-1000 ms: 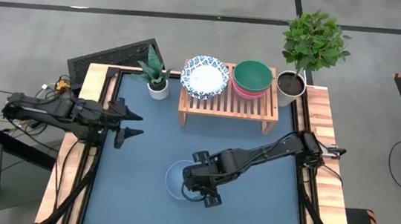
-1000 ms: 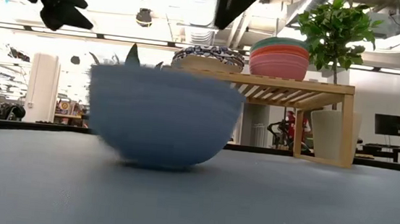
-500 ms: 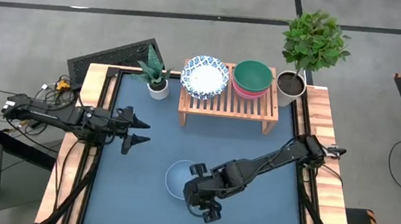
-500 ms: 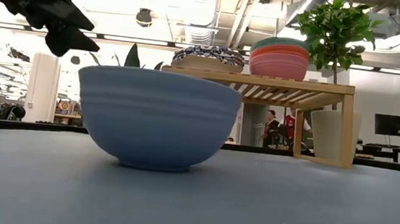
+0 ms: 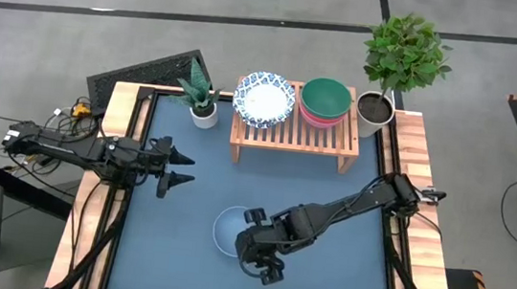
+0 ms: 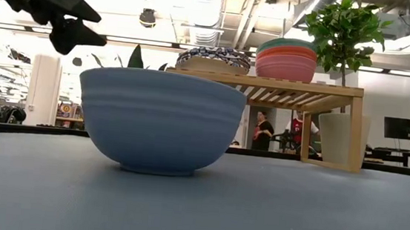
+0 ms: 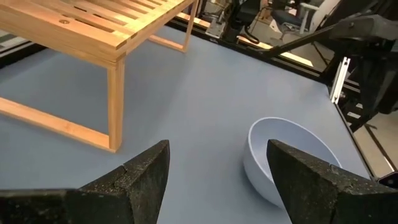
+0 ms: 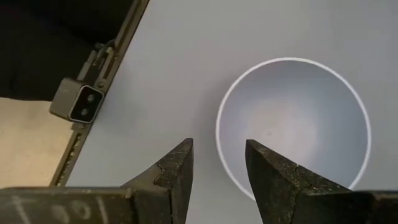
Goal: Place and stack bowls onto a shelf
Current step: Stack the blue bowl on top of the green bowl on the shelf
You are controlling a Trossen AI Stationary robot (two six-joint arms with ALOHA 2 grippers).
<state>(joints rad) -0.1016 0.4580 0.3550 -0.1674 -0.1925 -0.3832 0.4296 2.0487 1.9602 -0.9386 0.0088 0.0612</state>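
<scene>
Blue bowl (image 5: 227, 230) sits upright on tabletop (image 5: 180, 252), front-center, well apart from shelf (image 5: 293, 134). R gripper (image 5: 259, 260) hangs above bowl's near rim, jaws spread part-way, empty, not touching bowl. L gripper (image 5: 176, 169) waits over tabletop's left side, jaws spread wide, empty. On shelf: patterned bowls (image 5: 264, 99) at left, green bowl (image 5: 326, 99) on pink ones at right. Two plant pots flank shelf. People in room behind.

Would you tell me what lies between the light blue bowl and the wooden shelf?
Nothing: in the high view only bare blue table separates the light blue bowl from the shelf.
</scene>
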